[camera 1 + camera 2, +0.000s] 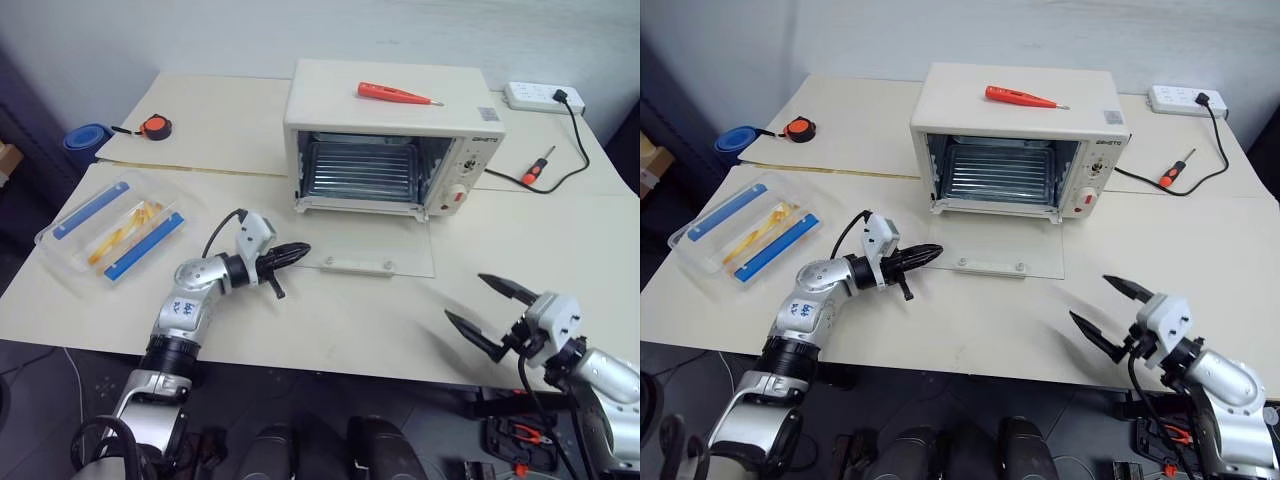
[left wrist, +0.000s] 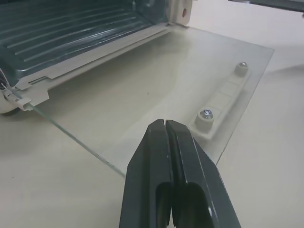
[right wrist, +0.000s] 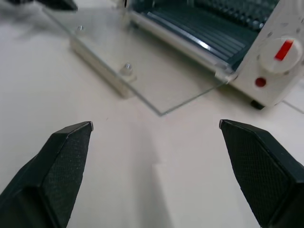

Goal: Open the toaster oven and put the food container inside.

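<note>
Fingers of the left gripper [image 1: 298, 250] are pressed flat together, clenched on nothing, their tips hovering at the near left corner of the glass door [image 1: 378, 250], which lies folded down flat on the cream table [image 1: 560, 240]; the right gripper [image 1: 492, 306] is spread wide and empty, well right of the door; the cream-white boxy toaster oven [image 1: 390, 120] stands open; the clear rectangular food container with blue strips [image 1: 118, 230] sits at the table's left.

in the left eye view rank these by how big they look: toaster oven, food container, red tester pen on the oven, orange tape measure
1. toaster oven
2. food container, though it sits nearer the camera
3. red tester pen
4. orange tape measure; shorter than the pen but chunkier, so this pair is close
</note>
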`<act>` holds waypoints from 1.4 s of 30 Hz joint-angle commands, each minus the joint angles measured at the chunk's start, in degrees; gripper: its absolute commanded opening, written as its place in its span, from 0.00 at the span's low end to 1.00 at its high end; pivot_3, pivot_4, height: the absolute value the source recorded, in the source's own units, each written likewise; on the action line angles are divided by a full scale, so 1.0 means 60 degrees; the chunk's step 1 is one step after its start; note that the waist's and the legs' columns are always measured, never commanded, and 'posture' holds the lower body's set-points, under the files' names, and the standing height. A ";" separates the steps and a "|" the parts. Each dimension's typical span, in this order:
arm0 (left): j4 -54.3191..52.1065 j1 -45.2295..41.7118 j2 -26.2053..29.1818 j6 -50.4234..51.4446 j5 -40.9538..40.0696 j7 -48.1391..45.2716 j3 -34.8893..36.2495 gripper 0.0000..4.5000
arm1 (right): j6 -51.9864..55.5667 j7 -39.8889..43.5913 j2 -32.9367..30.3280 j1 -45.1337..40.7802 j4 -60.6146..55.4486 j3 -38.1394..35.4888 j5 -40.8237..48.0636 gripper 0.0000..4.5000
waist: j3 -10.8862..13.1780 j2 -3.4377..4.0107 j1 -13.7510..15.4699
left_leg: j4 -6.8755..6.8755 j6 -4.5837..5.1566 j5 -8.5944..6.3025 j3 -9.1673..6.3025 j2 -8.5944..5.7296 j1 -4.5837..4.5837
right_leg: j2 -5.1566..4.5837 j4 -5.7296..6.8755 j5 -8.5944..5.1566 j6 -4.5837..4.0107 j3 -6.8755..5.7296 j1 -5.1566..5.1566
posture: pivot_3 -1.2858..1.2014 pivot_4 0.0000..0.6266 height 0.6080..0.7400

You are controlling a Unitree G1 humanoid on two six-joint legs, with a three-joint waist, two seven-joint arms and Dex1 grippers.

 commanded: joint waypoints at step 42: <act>0.0217 0.0923 0.4798 0.8940 -0.5074 0.8994 0.7163 0.55 | -0.0897 0.0833 0.1667 -0.4095 0.0284 0.2488 0.0052 1.00 | -0.0012 -0.0057 -0.0202 | -0.0011 -0.0002 -0.0032 -0.0023 -0.0001 -0.0017 | -0.0009 0.0008 -0.0005 -0.0012 -0.0021 -0.0012 | 0.52 0.24 1.00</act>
